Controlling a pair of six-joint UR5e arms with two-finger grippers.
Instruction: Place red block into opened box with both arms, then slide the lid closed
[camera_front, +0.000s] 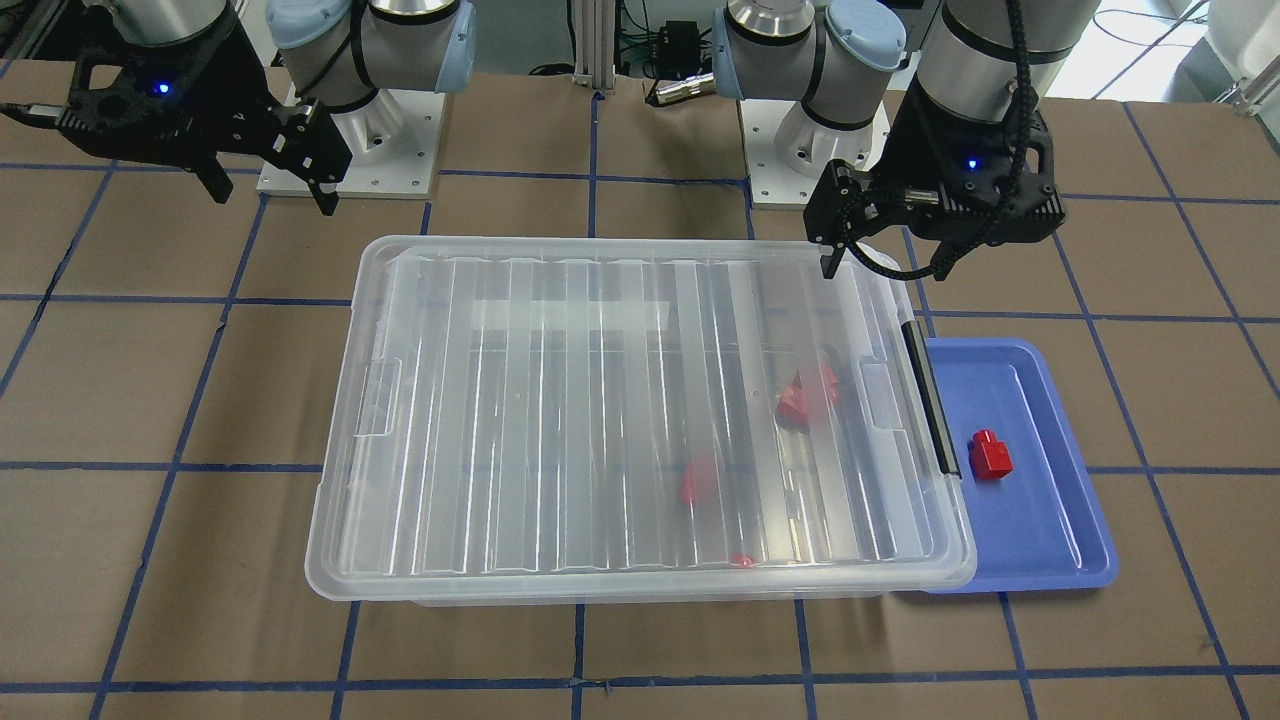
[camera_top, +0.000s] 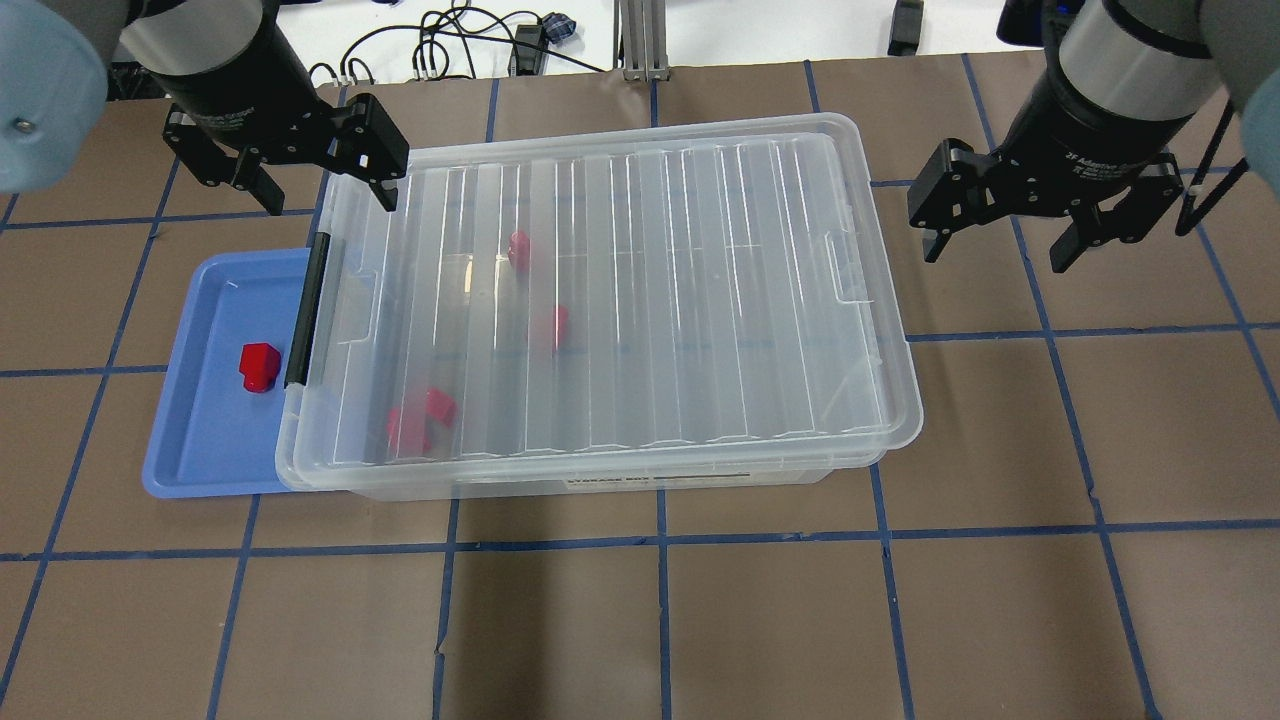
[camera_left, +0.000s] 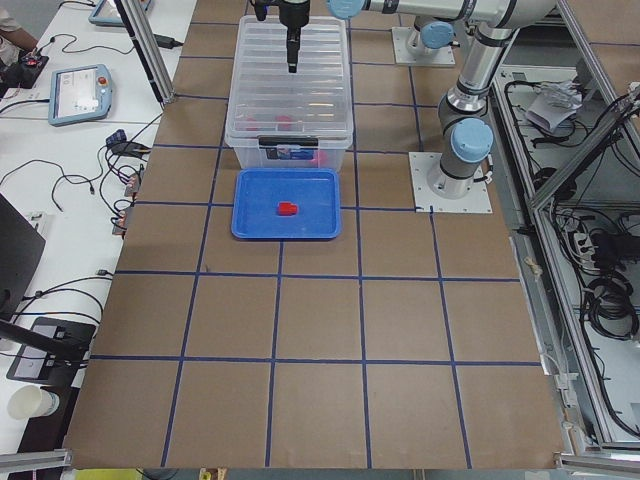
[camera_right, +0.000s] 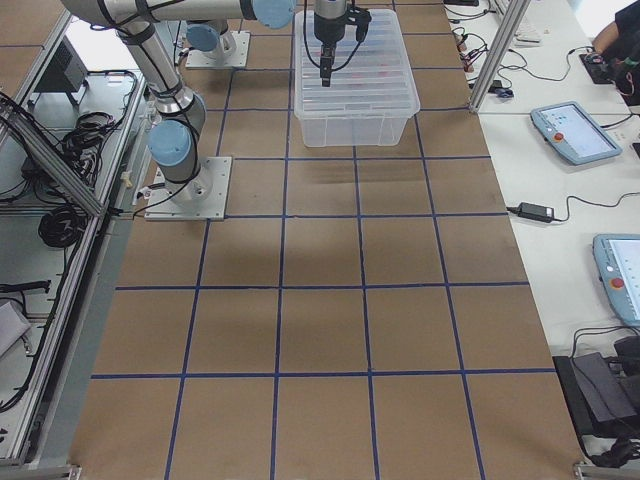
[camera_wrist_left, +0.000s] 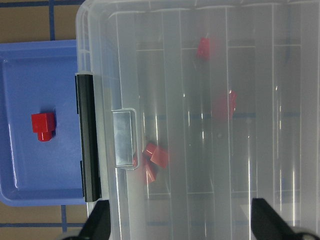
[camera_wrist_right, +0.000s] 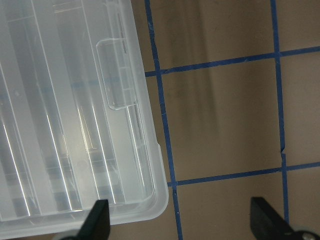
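Note:
The clear box (camera_top: 690, 478) stands mid-table with the ribbed clear lid (camera_top: 640, 290) lying over it. A black bar (camera_top: 305, 310) runs along its short end beside the blue tray. Through the lid several red blocks show blurred, among them one (camera_top: 518, 248) and another (camera_top: 555, 325). One more red block (camera_top: 258, 365) (camera_front: 990, 455) (camera_wrist_left: 44, 125) lies in the tray. My left gripper (camera_top: 328, 195) (camera_front: 885, 265) hangs open over the box's far corner at the bar end. Beyond the box's other short end, my right gripper (camera_top: 995, 250) (camera_front: 270, 195) is open over bare table.
The blue tray (camera_top: 190, 440) (camera_front: 1050, 530) butts against the box's bar end. Brown table paper with blue tape lines (camera_top: 660, 540) surrounds the box. The two arm bases (camera_front: 350, 140) stand behind it. Side benches hold cables and tablets (camera_left: 85, 92).

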